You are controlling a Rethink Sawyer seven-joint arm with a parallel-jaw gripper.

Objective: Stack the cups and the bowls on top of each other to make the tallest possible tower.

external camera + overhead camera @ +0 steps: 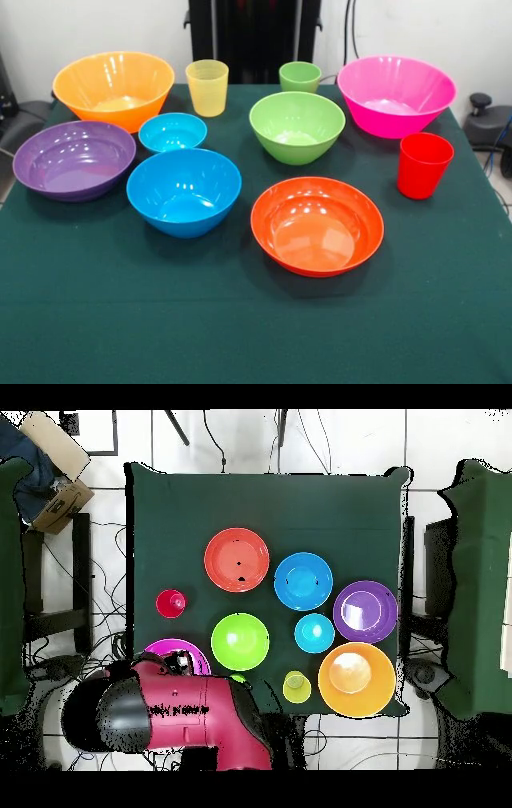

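Seven bowls [185,191] and three cups [207,87] stand apart, unstacked, on the desk [240,336]. Pincer empty, open or closed unknown. Advised base: the yellow-orange bowl [114,89], far corner.

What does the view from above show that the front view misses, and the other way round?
Only the overhead view shows the robot's red and black arm, which covers part of the pink bowl, plus a cardboard box on the floor beside the table. Only the front view shows the pink bowl whole and how tall the red cup stands. Both show all seven bowls and three cups standing separately on the green cloth, nothing stacked yet.
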